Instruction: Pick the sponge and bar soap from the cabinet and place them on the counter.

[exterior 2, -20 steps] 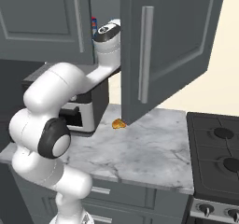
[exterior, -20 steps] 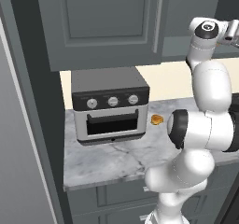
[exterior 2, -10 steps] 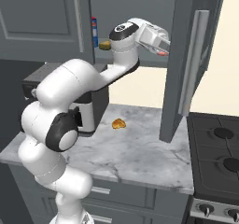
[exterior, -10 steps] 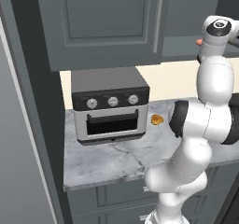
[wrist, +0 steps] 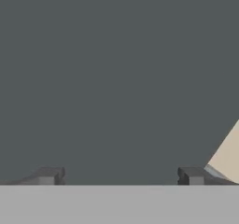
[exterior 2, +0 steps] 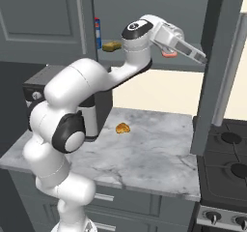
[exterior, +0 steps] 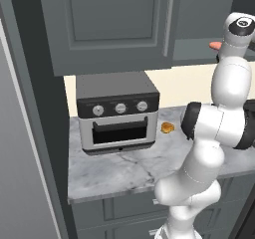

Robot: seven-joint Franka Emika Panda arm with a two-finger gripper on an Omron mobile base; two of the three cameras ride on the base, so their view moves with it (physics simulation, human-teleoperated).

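While the gripper reaches out to the right in front of the open cabinet, its two dark fingertips stand wide apart in the hand view with nothing between them, facing a plain dark grey panel. In the right base view the hand slants slightly downward toward the edge of the opened door.

Just behind the hand, on the grey shelf, lies the bar soap, a flat salmon-pink piece whose long axis seems to run along the shelf front; the white hand covers most of it, so its exact heading cannot be told. It sits below and behind the fingers, nearer the wrist than the tips, and whether the hand touches it is unclear. From the left base view its pink end peeks out beside the arm at shelf height.

Farther left on the same shelf rests the sponge, a dull tan-yellow block lying flat with its long side along the shelf, well apart from the gripper, close to a blue and red box standing upright at the closed door's edge.

Below, the marble counter carries a silver toaster oven with three knobs and, just to its right, a glossy orange-yellow lump. A black stove adjoins the counter on the right.
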